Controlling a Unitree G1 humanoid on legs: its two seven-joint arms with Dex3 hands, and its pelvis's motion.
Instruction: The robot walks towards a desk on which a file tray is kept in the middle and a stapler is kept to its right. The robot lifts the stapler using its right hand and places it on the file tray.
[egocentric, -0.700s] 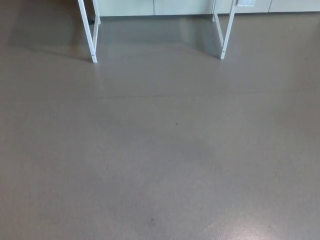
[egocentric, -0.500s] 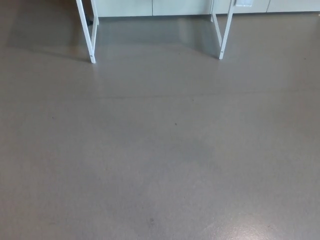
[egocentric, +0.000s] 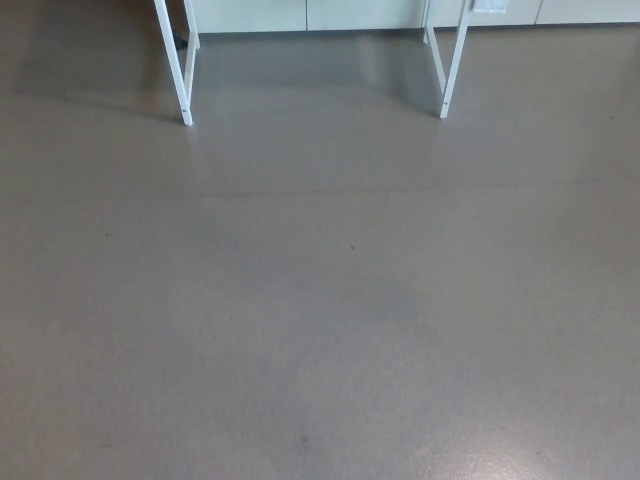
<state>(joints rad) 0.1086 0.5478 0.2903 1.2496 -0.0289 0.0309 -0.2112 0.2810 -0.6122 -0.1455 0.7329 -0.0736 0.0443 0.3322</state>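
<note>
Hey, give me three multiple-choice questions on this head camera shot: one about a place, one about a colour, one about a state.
1. Where in the picture are the white desk legs?
A. Along the top
B. At the bottom edge
C. Dead centre

2. What colour is the floor?
A. Grey
B. Bright green
C. Red

3. Which of the robot's hands show?
A. Both
B. Only the right
C. Neither

Answers: 1 A, since the legs come down from the top edge. 2 A, since the whole floor is a dull grey. 3 C, since no arm or hand enters from either side.
</note>
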